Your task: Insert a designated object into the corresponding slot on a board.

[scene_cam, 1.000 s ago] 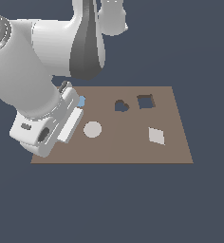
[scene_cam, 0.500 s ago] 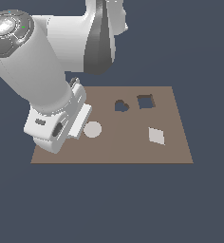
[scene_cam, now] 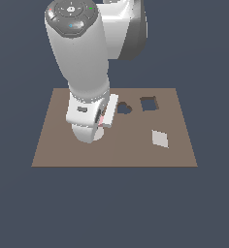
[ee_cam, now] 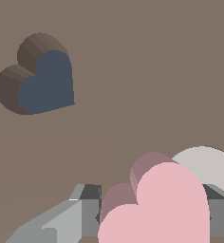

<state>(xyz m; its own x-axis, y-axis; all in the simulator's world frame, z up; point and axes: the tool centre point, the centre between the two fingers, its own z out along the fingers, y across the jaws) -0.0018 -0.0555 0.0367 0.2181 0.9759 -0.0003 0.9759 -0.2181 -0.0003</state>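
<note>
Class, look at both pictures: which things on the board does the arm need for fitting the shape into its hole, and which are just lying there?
Needed for the job:
- pink heart, between the fingers of the claw
- heart-shaped hole
- brown board

Just lying about:
- pale disc, behind the heart
- square hole
- pale square piece
</note>
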